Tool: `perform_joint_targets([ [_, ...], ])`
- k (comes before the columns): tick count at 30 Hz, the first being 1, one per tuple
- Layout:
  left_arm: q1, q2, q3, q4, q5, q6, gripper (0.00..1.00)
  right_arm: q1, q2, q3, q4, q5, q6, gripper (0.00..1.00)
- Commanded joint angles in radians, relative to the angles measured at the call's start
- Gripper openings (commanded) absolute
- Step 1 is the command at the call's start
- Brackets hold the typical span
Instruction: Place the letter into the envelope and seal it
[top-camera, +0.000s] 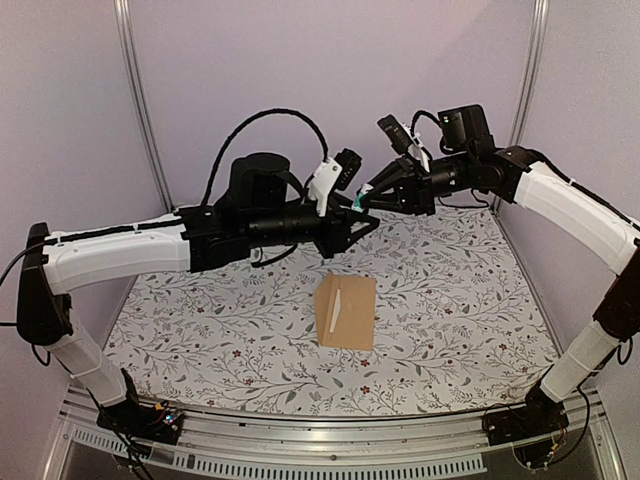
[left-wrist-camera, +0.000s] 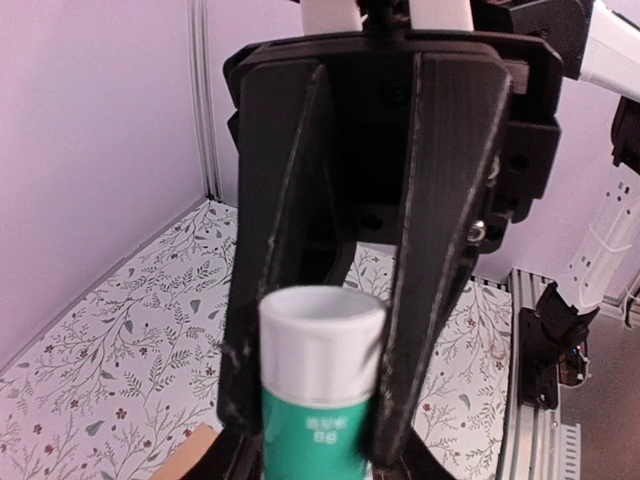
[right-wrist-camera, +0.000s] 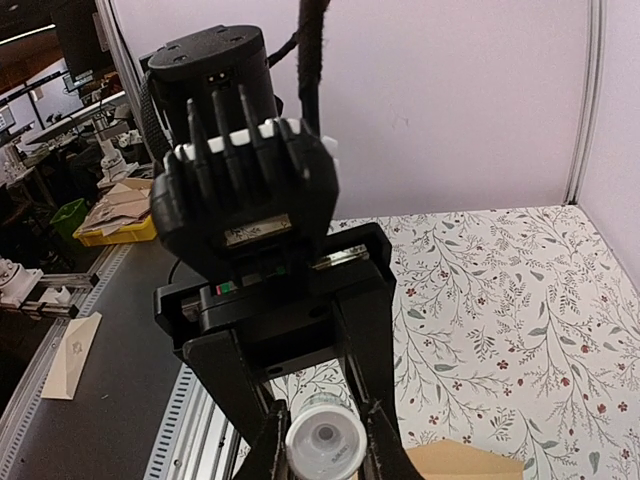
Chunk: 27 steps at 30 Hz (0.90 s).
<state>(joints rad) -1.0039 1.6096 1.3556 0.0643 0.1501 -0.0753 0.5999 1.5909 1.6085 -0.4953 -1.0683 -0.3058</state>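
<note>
Tan kraft-paper envelope (top-camera: 347, 311) is lying around the middle of the floral table (top-camera: 450, 300), with what looks like a sliver of the cream paper letter (top-camera: 337, 303) peeking out, so I'm guessing we're heading into sealing. Above it the left claw (top-camera: 355, 215) is open around one end of a green-and-white glue stick (left-wrist-camera: 320, 340), fingers not gripping it. The right claw (top-camera: 372, 197) is pinching the white cap end, narrower. Next move is probably closing the left claw on the stick and letting go with the right.
</note>
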Motion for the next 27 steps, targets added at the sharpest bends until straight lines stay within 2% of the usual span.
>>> perform_joint_targets([
  [1, 0.013, -0.010, 0.023, -0.025, -0.013, -0.002, 0.35, -0.031, 0.007, 0.009, 0.034, 0.013, 0.047, 0.11],
  [4, 0.015, -0.039, -0.008, -0.030, -0.025, -0.008, 0.34, -0.051, 0.004, 0.018, 0.037, 0.014, 0.054, 0.11],
  [13, 0.029, -0.030, -0.005, -0.010, 0.017, 0.000, 0.18, -0.052, 0.001, -0.005, 0.049, -0.013, 0.066, 0.12],
  [16, 0.030, -0.014, 0.014, -0.014, 0.028, 0.003, 0.13, -0.047, 0.002, -0.003, 0.036, -0.014, 0.056, 0.18],
  [18, 0.030, -0.009, 0.020, -0.015, 0.035, 0.008, 0.11, -0.035, 0.002, 0.001, 0.005, -0.006, 0.030, 0.27],
  [20, 0.030, -0.006, 0.024, -0.020, 0.038, 0.013, 0.09, -0.014, 0.004, 0.006, -0.036, 0.015, -0.019, 0.33],
  [27, 0.030, 0.002, 0.040, -0.037, 0.048, 0.024, 0.09, 0.002, 0.007, 0.007, -0.049, 0.047, -0.056, 0.35],
])
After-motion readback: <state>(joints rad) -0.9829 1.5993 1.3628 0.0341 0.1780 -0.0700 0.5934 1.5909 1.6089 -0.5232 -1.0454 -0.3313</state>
